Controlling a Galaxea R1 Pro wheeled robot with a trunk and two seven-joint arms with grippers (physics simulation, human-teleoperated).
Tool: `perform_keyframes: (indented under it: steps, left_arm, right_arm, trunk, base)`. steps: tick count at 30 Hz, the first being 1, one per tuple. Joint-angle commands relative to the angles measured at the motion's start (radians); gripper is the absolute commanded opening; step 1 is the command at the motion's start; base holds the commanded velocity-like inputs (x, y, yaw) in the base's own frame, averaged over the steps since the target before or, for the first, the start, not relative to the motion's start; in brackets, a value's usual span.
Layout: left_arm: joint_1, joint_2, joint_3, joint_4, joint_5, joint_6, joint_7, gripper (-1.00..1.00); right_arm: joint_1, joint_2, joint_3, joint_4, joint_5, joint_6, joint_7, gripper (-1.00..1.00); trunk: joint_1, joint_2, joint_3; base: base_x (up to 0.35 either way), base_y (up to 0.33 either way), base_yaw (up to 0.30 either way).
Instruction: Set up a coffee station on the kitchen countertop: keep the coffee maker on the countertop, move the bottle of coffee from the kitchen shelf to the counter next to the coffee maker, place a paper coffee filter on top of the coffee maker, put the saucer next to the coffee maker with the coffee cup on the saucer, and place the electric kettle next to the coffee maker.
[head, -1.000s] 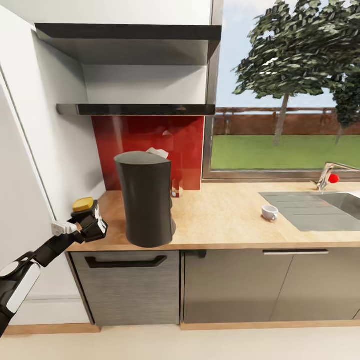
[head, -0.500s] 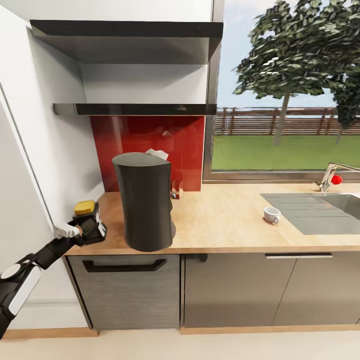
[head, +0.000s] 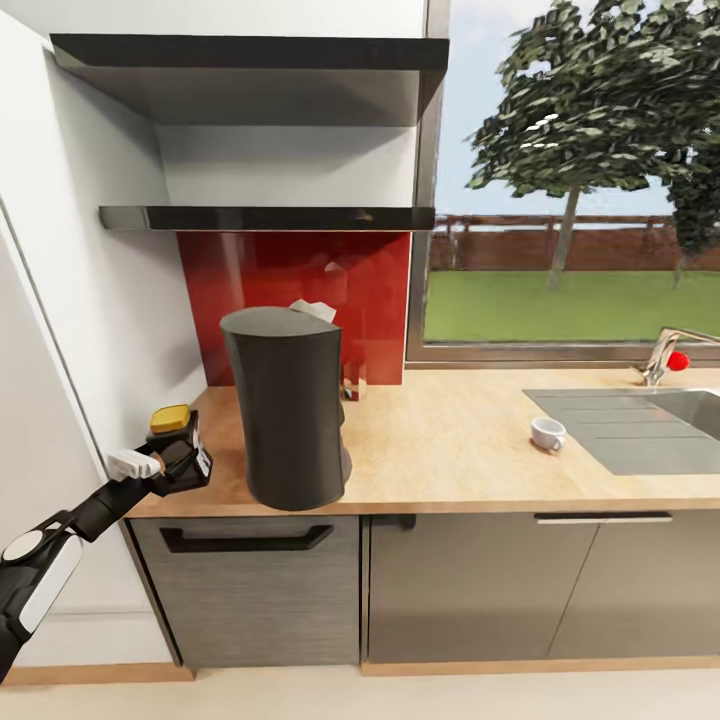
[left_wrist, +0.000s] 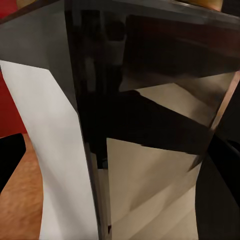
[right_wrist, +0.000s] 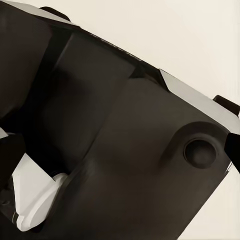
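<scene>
Bottle of coffee: the bottle of coffee (head: 172, 428), dark with a yellow cap, sits clamped in the left gripper (head: 178, 455) at the left end of the countertop (head: 450, 440). It is near the coffee maker and apart from it; whether its base touches the wood cannot be told.
Left gripper: its fingers are closed on the bottle's dark body, and the arm reaches in from the lower left of the head view.
Coffee maker: the coffee maker (head: 288, 405) stands upright on the countertop in front of the red backsplash (head: 300, 290), with something white and paper-like (head: 315, 308) showing just behind its top edge.
Coffee cup: the white coffee cup (head: 547, 433) rests on the wood just beside the sink (head: 640, 425), well apart from the coffee maker.
Shelves: two dark shelves (head: 270, 216) hang above the backsplash, beside the window (head: 575, 190).
Change from earlier: the whole head picture has slid, shelves leftward and cup rightward, so the camera moved. Against the coffee maker, the bottle and gripper sit about as they did a second ago.
Left wrist view: a dark, glossy, faceted surface (left_wrist: 150, 110) very close up, apparently the held bottle, with a strip of wood at one corner.
Right wrist view: close black robot housing (right_wrist: 115, 150) against a pale background. Whether the right gripper's fingers are apart or together cannot be told.
</scene>
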Motion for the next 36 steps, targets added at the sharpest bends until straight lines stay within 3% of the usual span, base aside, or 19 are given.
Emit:
perform_keyframes:
  steps: [1, 12, 26, 36]
  left_arm:
    - [-0.001, 0.000, 0.000, 0.001, 0.006, 0.000, -0.005, -1.00]
    - [-0.001, 0.000, 0.000, 0.001, 0.006, 0.001, -0.005, -1.00]
    - [-0.001, -0.001, 0.000, 0.002, 0.006, 0.000, -0.004, -1.00]
    - [-0.001, -0.001, 0.000, 0.002, 0.006, 0.001, -0.004, -1.00]
  right_arm:
    - [-0.001, 0.000, 0.008, 0.001, -0.008, -0.004, 0.004, 1.00]
    - [-0.001, 0.000, 0.009, 0.001, -0.008, -0.004, 0.004, 1.00]
    - [-0.001, 0.000, 0.010, 0.001, -0.008, -0.004, 0.004, 1.00]
    - [-0.001, 0.000, 0.010, 0.001, -0.008, -0.004, 0.004, 1.00]
  trunk:
    - [0.000, -0.001, -0.001]
    - [0.000, -0.001, -0.001]
    - [0.038, -0.071, -0.033]
    - [0.050, -0.092, -0.042]
  base:
    - [0.029, 0.000, 0.000]
    - [0.013, 0.000, 0.000]
    - [0.000, 0.000, 0.000]
    - [0.000, 0.000, 0.000]
